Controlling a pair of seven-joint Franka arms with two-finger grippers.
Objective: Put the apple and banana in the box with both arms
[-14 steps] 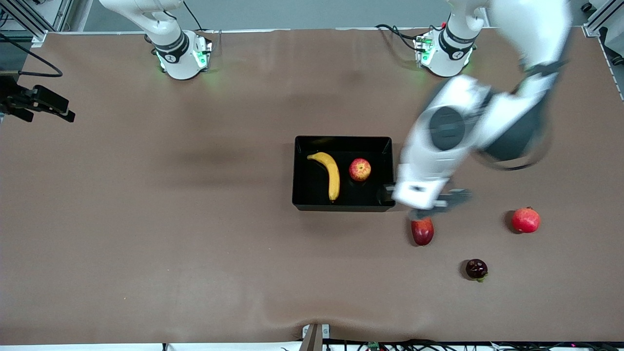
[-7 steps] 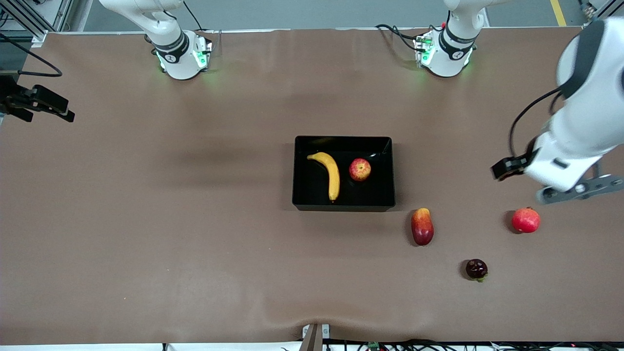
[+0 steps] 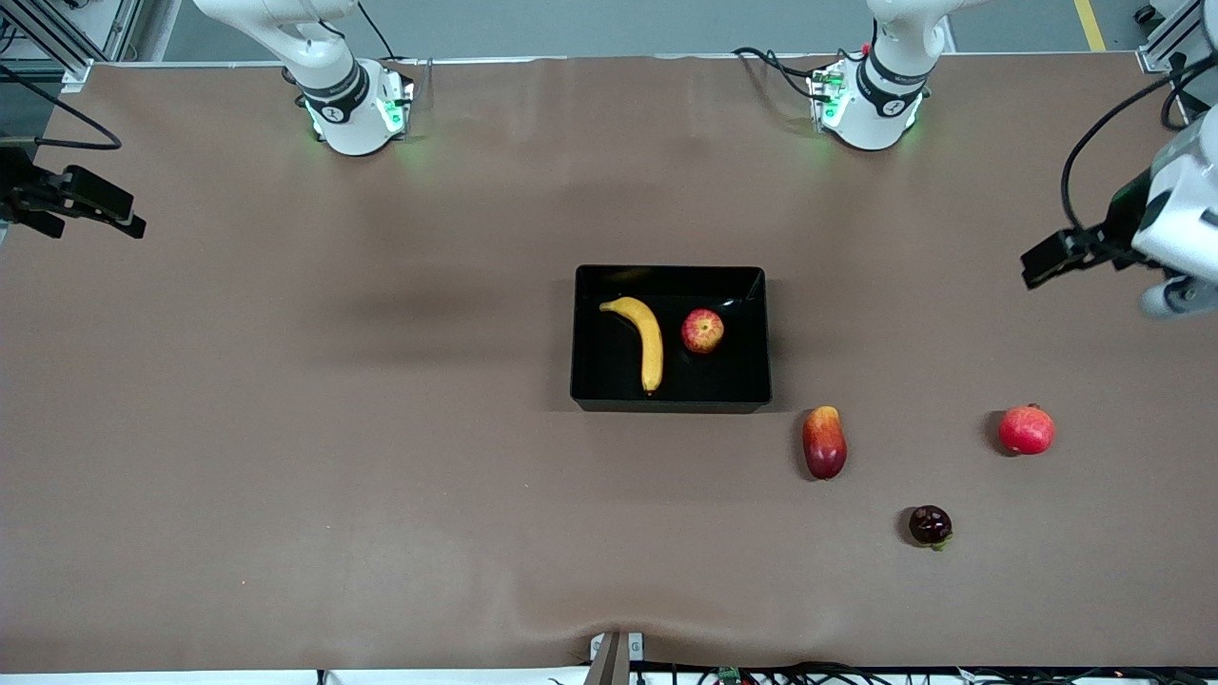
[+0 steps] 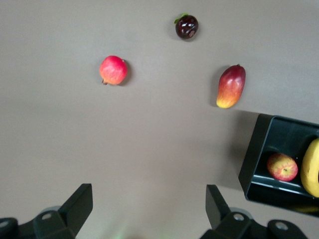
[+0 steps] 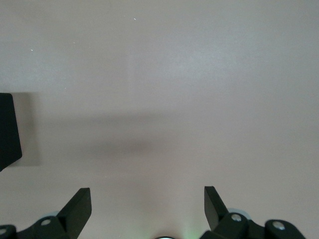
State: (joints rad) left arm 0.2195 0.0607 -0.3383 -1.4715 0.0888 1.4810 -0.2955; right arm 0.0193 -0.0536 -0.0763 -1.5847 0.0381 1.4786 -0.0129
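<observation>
Black glossy box (image 3: 671, 404), mid-worktop: holds the banana (image 3: 645, 341) lying along its floor and the apple (image 3: 702, 330) just beside it, apart from the walls; both task items look placed. Brown worktop (image 3: 381, 476), toward the left arm's end and nearer the front camera than the box: one elongated red-yellow fruit (image 3: 824, 442), one evenly red round fruit (image 3: 1027, 429), one small dark fruit (image 3: 930, 525), all loose and well apart. Left tool (image 4: 149, 211): jaws spread wide, nothing between them, up over bare worktop at the left arm's end. Right tool (image 5: 148, 209): jaws equally wide, empty, over bare worktop at the right arm's end; that arm waits. Risks, as judged: little remains to spoil. A fresh descent by the left tool could take the round red fruit for the apple, being close in colour and shape. A careless sweep of either arm across the middle could knock the box wall and roll the apple about or shift the box.
</observation>
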